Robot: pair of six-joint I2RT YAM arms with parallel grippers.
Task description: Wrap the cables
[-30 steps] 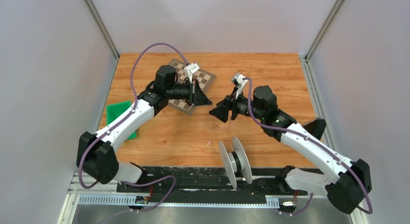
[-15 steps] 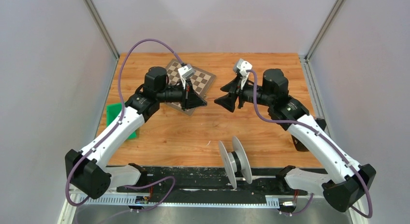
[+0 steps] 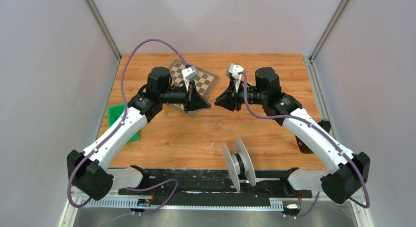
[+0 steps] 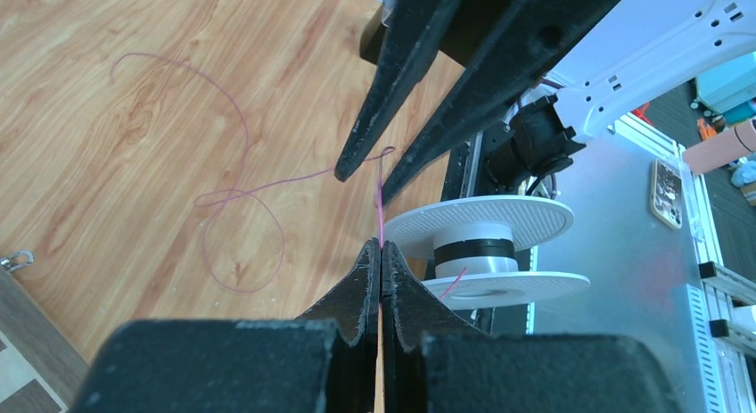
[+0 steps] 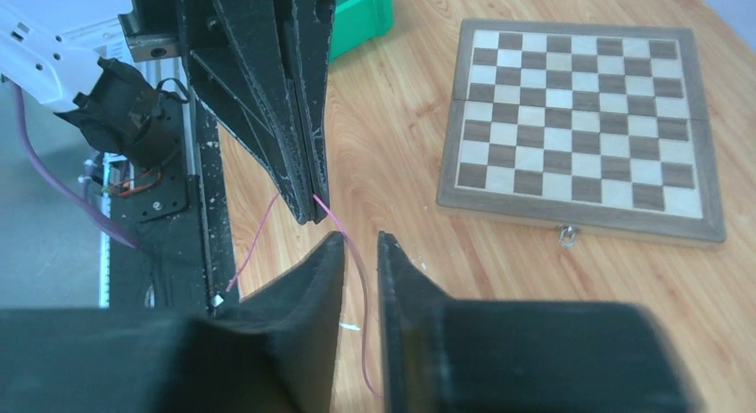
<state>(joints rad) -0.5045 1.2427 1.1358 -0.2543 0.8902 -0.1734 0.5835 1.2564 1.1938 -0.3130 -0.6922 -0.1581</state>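
Note:
A thin pink cable (image 4: pixel 381 218) rises from my left gripper (image 4: pixel 382 245), which is shut on it. The cable's slack lies in loops on the wooden table (image 4: pixel 134 119). My right gripper (image 5: pixel 359 239) faces the left one tip to tip above the table's middle. Its jaws stand a little apart, and the cable (image 5: pixel 365 323) hangs in the gap, touching neither pad that I can see. In the top view the left gripper (image 3: pixel 210 105) and the right gripper (image 3: pixel 217 103) almost meet. The white spool (image 3: pixel 238 163) stands on edge at the near side.
A folding chessboard (image 3: pixel 206 81) lies under the left arm's wrist at the back of the table. A green bin (image 3: pixel 120 116) sits at the left edge. A black rail (image 3: pixel 196 180) runs along the near edge behind the spool.
The right gripper has risen a little, still facing the left gripper's tip, and its jaws have narrowed around the cable. The left arm first drew back a little, then held still.

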